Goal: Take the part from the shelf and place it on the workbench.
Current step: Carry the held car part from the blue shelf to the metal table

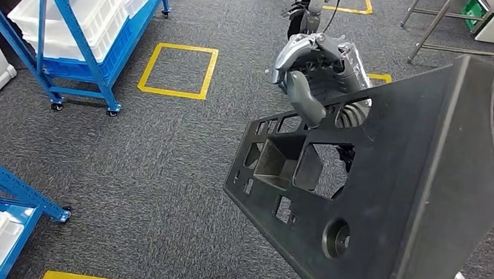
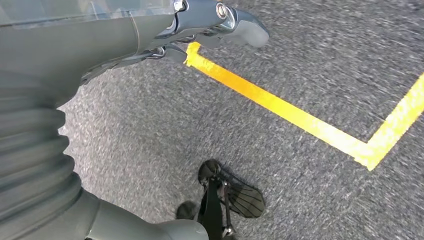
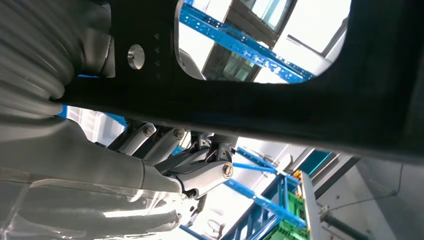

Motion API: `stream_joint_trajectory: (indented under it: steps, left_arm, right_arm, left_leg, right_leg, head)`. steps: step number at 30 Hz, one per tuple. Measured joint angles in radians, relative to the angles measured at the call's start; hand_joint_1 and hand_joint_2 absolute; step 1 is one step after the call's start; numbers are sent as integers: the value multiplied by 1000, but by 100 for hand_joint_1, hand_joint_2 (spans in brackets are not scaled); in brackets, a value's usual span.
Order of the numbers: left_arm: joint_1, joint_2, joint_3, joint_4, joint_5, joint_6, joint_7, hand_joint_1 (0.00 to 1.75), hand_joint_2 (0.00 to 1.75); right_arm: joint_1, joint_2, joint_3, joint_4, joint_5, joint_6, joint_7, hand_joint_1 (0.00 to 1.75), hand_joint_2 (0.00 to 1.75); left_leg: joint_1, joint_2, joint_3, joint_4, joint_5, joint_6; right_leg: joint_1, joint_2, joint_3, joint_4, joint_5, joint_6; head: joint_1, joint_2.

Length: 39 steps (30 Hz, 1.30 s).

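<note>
- The right hand (image 1: 314, 68) grips the part (image 1: 387, 199), a large flat black plastic panel with cut-out windows, a moulded pocket and a round hole.
- Its thumb lies over the panel's upper edge on the near face, and its fingers curl round behind that edge, so the hand is clenched on the part.
- The part is held up in the air, tilted, above the grey carpet (image 1: 160, 172); it rests on no surface.
- In the right wrist view the fingers (image 3: 200, 175) pass under the dark panel (image 3: 300, 110), pressed against it, with blue framing visible through a window in the panel.
- The left hand (image 2: 220, 20) hangs over the carpet (image 2: 310, 190) with nothing in it; its fingers lie loosely extended, and it touches nothing.
- A yellow line (image 2: 280, 107) on the floor runs just beyond the left hand.
- A blue wheeled shelf (image 1: 72, 23) with white bins (image 1: 80, 10) stands to the left, well apart from the part.
- A second blue rack (image 1: 4, 182) with a white bin sits at the near left.
- A yellow square (image 1: 178, 71) is marked on the carpet between the shelf and the right hand.
- Metal table legs (image 1: 436, 28) stand at the far right.
</note>
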Motion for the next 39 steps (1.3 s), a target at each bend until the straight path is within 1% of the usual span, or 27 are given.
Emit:
stream_joint_trajectory:
  steps: [1,2,3,5,7,9,11,13,15,16,17,18,19,21,23,25,27,29,30,31,32,33,34,36,37,38,39]
  left_arm:
    - [0,1,0,0,0,-2,-2,0,175]
    - [0,2,0,0,1,-5,-5,0,175]
    - [0,3,0,0,2,-6,-9,0,175]
    - [0,3,0,0,6,-9,-19,0,175]
    - [0,3,0,0,11,-11,-30,0,175]
    - [0,4,1,0,16,-15,-37,0,175]
    - [-1,5,1,0,18,-21,-43,0,175]
    - [1,7,1,0,19,-27,-48,0,175]
    - [5,8,2,0,18,-30,-49,0,175]
    - [7,9,2,0,18,-30,-48,0,175]
    - [8,9,2,0,17,-31,-47,0,175]
    - [9,9,2,0,16,-31,-46,0,175]
    - [9,9,2,0,16,-31,-45,0,175]
    - [8,9,2,0,14,-31,-45,0,175]
    - [8,9,1,0,10,-33,-44,0,175]
    - [5,8,1,0,5,-36,-43,0,175]
    - [3,6,0,0,1,-39,-43,0,175]
    - [4,3,0,0,0,-41,-42,0,175]
    - [5,2,0,0,0,-41,-40,0,175]
    - [5,1,0,0,0,-41,-38,0,175]
    - [5,-1,0,0,0,-40,-36,0,175]
    - [5,-3,0,0,0,-38,-35,0,175]
    - [5,-6,0,0,0,-36,-33,0,175]
    - [5,-12,0,0,2,-29,-32,0,175]
    - [6,-14,0,0,3,-27,-30,0,175]
    - [6,-16,1,0,4,-25,-29,0,175]
    - [5,-18,1,0,4,-24,-29,0,175]
  right_arm:
    - [3,-3,0,1,-4,0,1,175,175]
    - [5,-7,0,2,-9,-1,1,175,175]
    - [6,-12,0,2,-13,-1,1,175,175]
    - [6,-20,0,3,-23,-1,1,175,175]
    - [5,-25,0,6,-41,0,0,175,175]
    - [4,-25,1,12,-68,3,-1,175,175]
    - [3,-26,4,16,-88,4,0,175,175]
    - [4,-27,7,16,-97,5,-1,175,175]
    - [9,-29,12,17,-99,5,-1,175,175]
    - [12,-30,14,17,-99,4,-1,175,175]
    - [15,-31,16,16,-99,3,-1,175,175]
    - [16,-32,17,13,-99,2,-1,175,175]
    - [16,-32,17,8,-98,0,0,175,175]
    - [15,-32,19,-3,-94,-4,4,175,175]
    - [15,-32,22,-13,-87,-11,11,175,175]
    - [15,-32,23,-21,-82,-15,19,175,175]
    - [10,-32,23,-24,-82,-17,26,175,175]
    - [4,-32,23,-25,-82,-17,32,175,175]
    - [2,-32,24,-24,-82,-17,34,175,175]
    - [3,-32,26,-23,-82,-18,35,175,175]
    - [4,-32,27,-22,-81,-19,37,175,175]
    - [5,-32,28,-21,-79,-21,37,175,175]
    - [6,-32,28,-20,-76,-24,38,175,175]
    - [7,-33,28,-19,-68,-30,38,175,175]
    - [7,-32,29,-18,-64,-32,38,175,175]
    - [8,-32,29,-17,-61,-33,39,175,175]
    - [9,-32,29,-15,-58,-34,39,175,175]
  left_leg:
    - [-1,9,-1,1,0,1]
    - [-1,16,-1,2,-1,1]
    - [-2,24,-1,3,-2,0]
    - [-4,38,-1,8,-7,-5]
    - [-8,51,-2,13,-11,-14]
    - [-9,66,-1,13,-13,-24]
    - [-5,56,-5,29,-29,-36]
    - [0,21,-42,117,-84,-46]
    - [1,-1,-104,257,-146,-50]
    - [1,-3,-126,302,-156,-51]
    - [2,-5,-129,307,-145,-51]
    - [2,-7,-113,270,-115,-49]
    - [3,-18,-82,201,-75,-47]
    - [6,-60,-22,69,-23,-41]
    - [5,-83,-2,23,-19,-35]
    - [5,-67,0,13,-15,-25]
    - [7,-44,5,-2,-6,-10]
    - [5,-20,6,-9,-2,-2]
    - [4,-9,5,-9,-2,-1]
    - [3,3,5,-8,-3,0]
    - [3,14,5,-8,-3,0]
    - [3,24,6,-7,-4,-1]
    - [3,33,7,-6,-6,-2]
    - [-1,49,8,-1,-12,-9]
    - [-4,56,8,2,-15,-13]
    - [-7,64,8,4,-17,-18]
    - [-8,73,9,5,-19,-22]
  right_leg:
    - [-2,-2,-17,35,-6,2]
    - [-3,-4,-14,30,7,3]
    - [-4,-10,10,-15,36,3]
    - [0,-39,86,-160,93,-3]
    - [7,-56,125,-242,113,-13]
    - [9,-42,123,-249,114,-25]
    - [7,-27,124,-255,120,-35]
    - [3,-14,127,-260,124,-44]
    - [4,3,126,-260,125,-46]
    - [5,12,126,-259,125,-47]
    - [5,23,126,-258,125,-47]
    - [5,33,126,-256,125,-46]
    - [4,44,127,-254,125,-45]
    - [4,64,124,-251,124,-39]
    - [1,83,116,-249,129,-27]
    - [-2,98,109,-252,133,-15]
    - [0,67,92,-219,107,-7]
    - [3,17,40,-106,44,-2]
    - [2,5,9,-37,14,0]
    - [1,0,-14,13,-2,2]
    - [0,-4,-20,31,0,4]
    - [-1,-8,-5,5,21,4]
    - [0,-18,28,-56,53,2]
    - [6,-55,102,-198,102,-6]
    - [10,-67,122,-240,112,-11]
    - [13,-72,130,-258,113,-16]
    - [15,-62,128,-259,113,-21]
  head:
    - [0,0]
    - [0,0]
    - [0,0]
    - [0,0]
    - [-1,0]
    - [-1,0]
    - [-1,0]
    - [-2,0]
    - [-2,0]
    - [-2,0]
    - [-2,0]
    - [-2,0]
    - [-2,0]
    - [-2,0]
    - [-2,0]
    - [-2,0]
    - [0,0]
    - [4,0]
    - [5,0]
    - [5,0]
    - [5,0]
    - [5,0]
    - [5,0]
    - [5,0]
    - [4,0]
    - [3,0]
    - [2,0]
